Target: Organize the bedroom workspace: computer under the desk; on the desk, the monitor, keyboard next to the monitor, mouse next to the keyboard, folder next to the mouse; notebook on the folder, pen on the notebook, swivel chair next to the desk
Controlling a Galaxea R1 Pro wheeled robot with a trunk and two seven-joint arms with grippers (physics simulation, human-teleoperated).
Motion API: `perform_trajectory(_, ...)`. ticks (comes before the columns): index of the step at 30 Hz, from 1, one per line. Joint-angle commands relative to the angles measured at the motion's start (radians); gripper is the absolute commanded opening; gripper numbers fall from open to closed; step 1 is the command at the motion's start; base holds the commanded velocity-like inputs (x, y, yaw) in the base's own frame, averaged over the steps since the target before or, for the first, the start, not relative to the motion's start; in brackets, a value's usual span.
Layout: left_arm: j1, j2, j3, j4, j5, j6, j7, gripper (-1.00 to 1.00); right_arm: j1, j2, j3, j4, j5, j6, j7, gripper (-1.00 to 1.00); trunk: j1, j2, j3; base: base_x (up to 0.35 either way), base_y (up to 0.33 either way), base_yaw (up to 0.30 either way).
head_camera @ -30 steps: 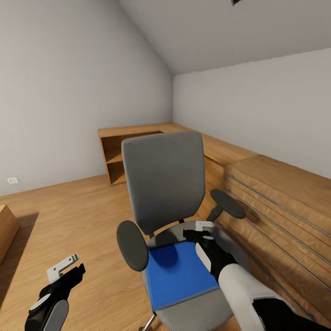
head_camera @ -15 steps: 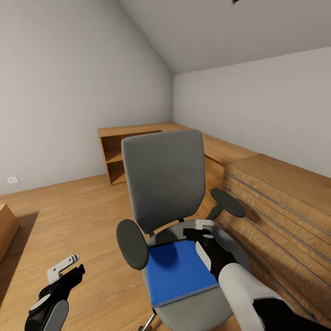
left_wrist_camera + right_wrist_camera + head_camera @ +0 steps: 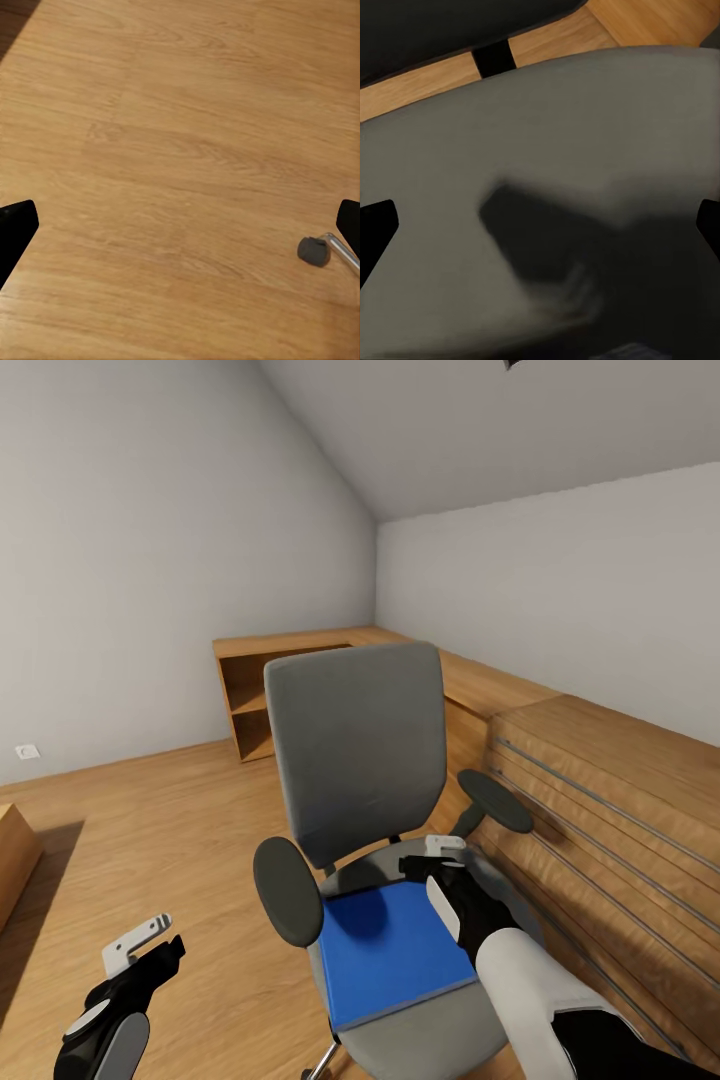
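Note:
The grey swivel chair [image 3: 356, 755] stands in front of me with its back to the far wall. A blue folder [image 3: 390, 950] lies flat on its seat [image 3: 510, 135]. My right gripper [image 3: 440, 852] hovers open just above the seat at the folder's far right corner, with nothing between its fingers; the right wrist view shows its shadow on the grey cushion. My left gripper [image 3: 140, 948] hangs open over the wooden floor [image 3: 180, 135] to the left of the chair, holding nothing. The monitor, keyboard, mouse, notebook and pen are out of view.
A low wooden unit with open shelves [image 3: 270, 690] runs along the far wall and joins a slatted wooden block [image 3: 600, 790] close to the chair's right armrest [image 3: 495, 802]. A wooden edge [image 3: 14, 860] sits at the left. A chair caster [image 3: 313, 251] rests on the floor.
My right forearm has shifted by a hair over the seat. The folder, the chair and my left arm have not moved.

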State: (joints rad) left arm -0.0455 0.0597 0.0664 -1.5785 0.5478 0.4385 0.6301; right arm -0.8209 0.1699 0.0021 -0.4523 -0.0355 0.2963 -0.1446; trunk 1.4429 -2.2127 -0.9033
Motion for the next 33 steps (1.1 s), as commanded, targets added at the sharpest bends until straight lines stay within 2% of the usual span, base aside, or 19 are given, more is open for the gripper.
perform_trajectory(1, -0.001, 0.001, 0.000, -0.002, 0.008, 0.003, 0.007, 1.00, 0.000, 0.000, -0.002, 0.078, -0.009, 0.007, -0.004, 1.00, 0.000, 0.000, -0.001, 0.000, 0.000, 0.000)
perform_trajectory(6, -0.001, 0.001, 0.000, 0.000, 0.010, 0.004, 0.004, 1.00, 0.000, 0.000, -0.002, 0.078, -0.009, 0.009, -0.005, 1.00, 0.000, 0.000, -0.001, -0.015, 0.000, 0.000)
perform_trajectory(19, -0.001, 0.002, 0.000, 0.000, 0.010, 0.005, 0.003, 1.00, 0.000, 0.000, -0.002, 0.078, -0.007, 0.008, -0.006, 1.00, 0.000, 0.000, -0.001, -0.182, 0.000, 0.000)
perform_trajectory(33, -0.001, 0.002, 0.000, 0.000, 0.011, 0.005, 0.003, 1.00, 0.000, 0.000, -0.002, 0.077, -0.007, 0.004, -0.006, 1.00, 0.000, 0.000, -0.001, -0.260, 0.000, 0.000)
